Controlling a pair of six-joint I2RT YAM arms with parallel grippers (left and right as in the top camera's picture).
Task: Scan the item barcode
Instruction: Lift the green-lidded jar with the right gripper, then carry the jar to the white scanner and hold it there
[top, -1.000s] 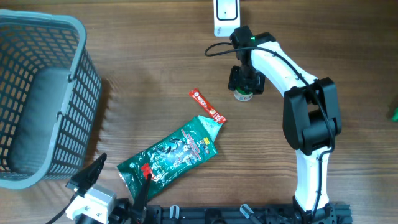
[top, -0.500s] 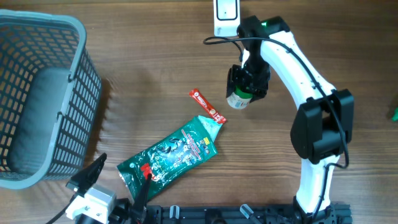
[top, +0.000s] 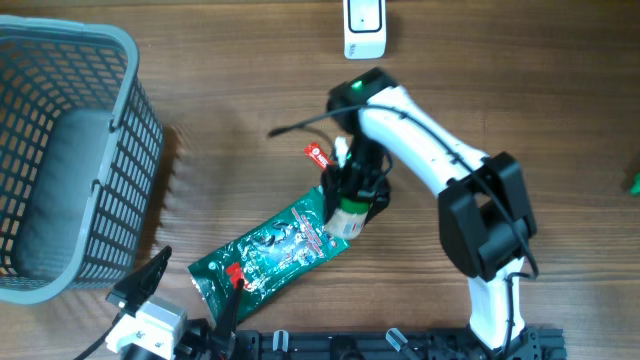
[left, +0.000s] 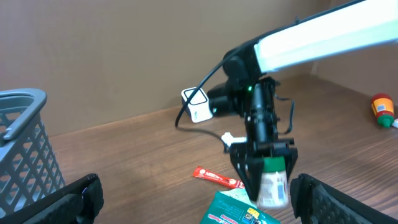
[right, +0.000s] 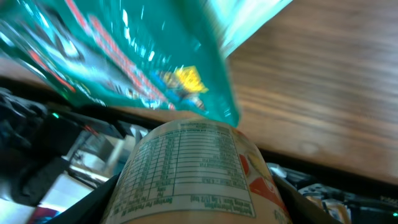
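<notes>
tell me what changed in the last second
The right gripper, shut on the small bottle, swung from in front of the scanner toward the near edge and to the left, ending above the corner of the green snack bag. The open left gripper, basket, bag and red stick packet stayed put.

The small bottle (top: 346, 221), pale with a green cap and a printed label, hangs cap up in the right gripper (top: 352, 203) above the middle of the worktop (top: 520, 80). The white scanner (top: 363, 25) lies at the far edge.
</notes>
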